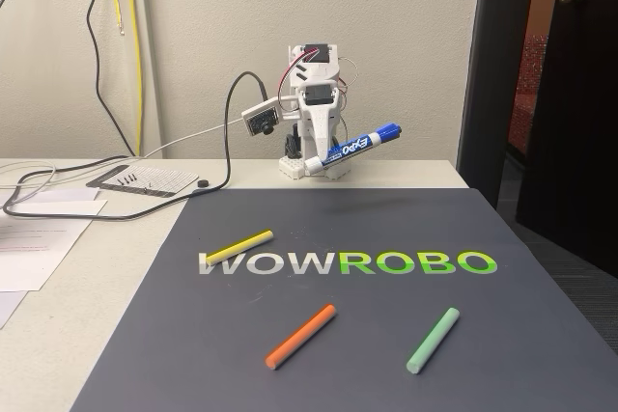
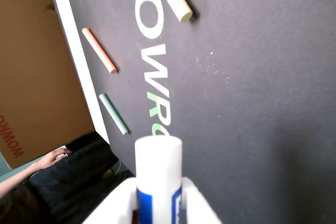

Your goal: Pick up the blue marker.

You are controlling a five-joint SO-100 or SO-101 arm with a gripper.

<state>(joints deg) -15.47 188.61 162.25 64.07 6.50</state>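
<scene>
The blue marker (image 1: 355, 148), a thick white barrel with a blue label and blue cap, hangs tilted in the air at the back of the dark mat (image 1: 386, 229), cap end up to the right. My white gripper (image 1: 321, 158) is shut on its lower end. In the wrist view the marker (image 2: 159, 174) stands up between my two white fingers (image 2: 197, 203), its white end toward the mat (image 2: 262, 103).
On the mat lie a yellow stick (image 1: 239, 247), an orange stick (image 1: 300, 336) and a green stick (image 1: 433, 340). Papers and black cables (image 1: 116, 202) sit at left. In the wrist view a cardboard box (image 2: 37, 72) and a person's hand (image 2: 52, 157) are beside the table.
</scene>
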